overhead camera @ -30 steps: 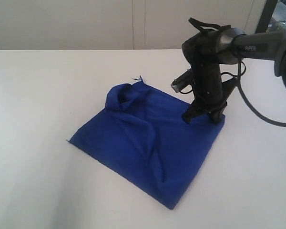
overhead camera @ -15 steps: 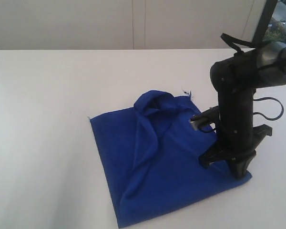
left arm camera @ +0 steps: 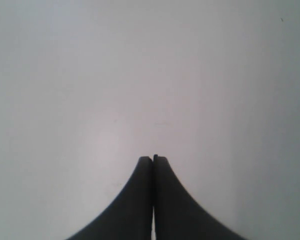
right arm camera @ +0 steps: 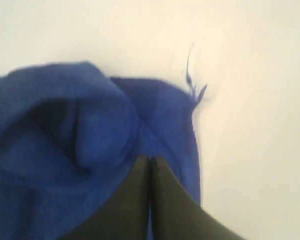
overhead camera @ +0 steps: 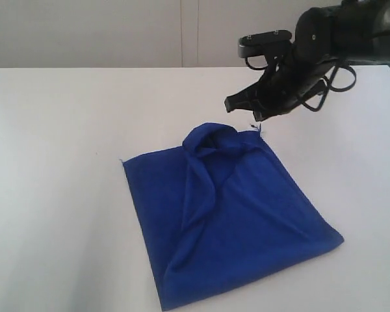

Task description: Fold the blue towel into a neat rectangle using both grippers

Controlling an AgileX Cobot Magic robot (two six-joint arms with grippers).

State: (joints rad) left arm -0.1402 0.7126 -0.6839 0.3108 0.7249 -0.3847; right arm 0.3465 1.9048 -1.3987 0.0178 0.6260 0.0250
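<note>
Right end effector (right arm camera: 150, 165) hangs clear above the cloth with its two black fingers pressed flat together and nothing between them, and what sits closest to those tips is the whole story. Just below and beside them lies the corner of the blue towel (overhead camera: 234, 214) that carries the little thread tag (overhead camera: 257, 128), the tag sticking out onto the bare white tabletop (overhead camera: 65, 117). Right next to that corner the cloth is bunched into a soft hump (overhead camera: 211, 140), rolled over on itself rather than lying flat. From the hump a raised ridge (overhead camera: 194, 208) runs away across the towel toward its opposite edge, splitting the sheet into two flatter panels. In the exterior view the towel spreads away from this end effector toward the camera side, a skewed four-sided shape resting on the tabletop, its other three corners well apart from the fingers. No clear long axis shows yet; I would judge the ridge the line to work along. Furthest off is the left end effector (left arm camera: 153, 162), fingers likewise closed tight on nothing, over plain tabletop with no blue in its wrist view and absent from the exterior view. So the right arm is plainly nearer, and the tagged corner looks like its natural pick.
</note>
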